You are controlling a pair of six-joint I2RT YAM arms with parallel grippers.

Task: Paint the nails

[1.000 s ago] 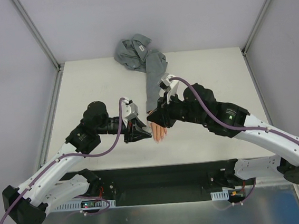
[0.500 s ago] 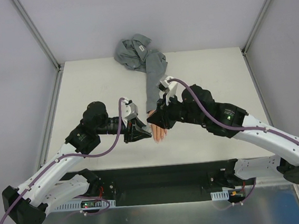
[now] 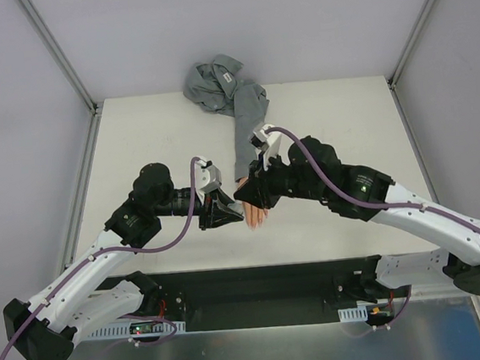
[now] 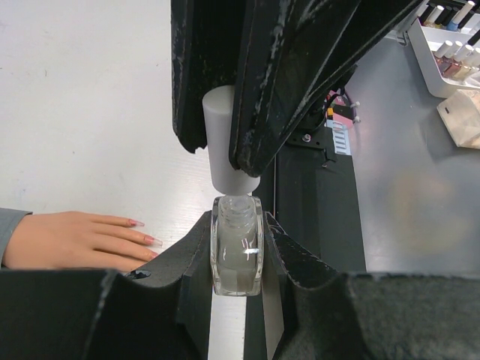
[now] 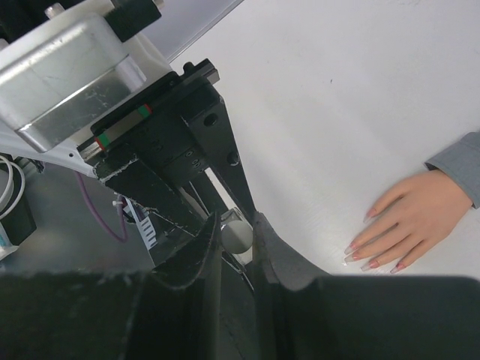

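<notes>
— From above, what does the table (image 3: 345,119) look like?
— It has a pale, matte top, set between plain lilac-grey walls with metal corner posts. A grey sleeve (image 3: 238,120) runs from a crumpled heap at the far edge down to the mannequin hand (image 3: 257,214), which lies palm down near the middle. The left gripper (image 3: 228,208) and right gripper (image 3: 243,195) meet just beside that hand.

— And the left wrist camera?
— The left jaws are clamped on an upright clear bottle (image 4: 237,251). The right jaws pinch the white cap (image 4: 223,142), whose lower end meets the bottle's neck. The nails (image 4: 157,241) are pinkish and rest on bare white table to the left, apart from the bottle. Beyond the table's edge there is a grey metal bench (image 4: 409,195) and a white tray (image 4: 424,56) of polish bottles.

— The right wrist camera?
— The jaws are narrowed onto the cap. The mannequin hand lies flat on the table to the right, with its fingers spread.
</notes>
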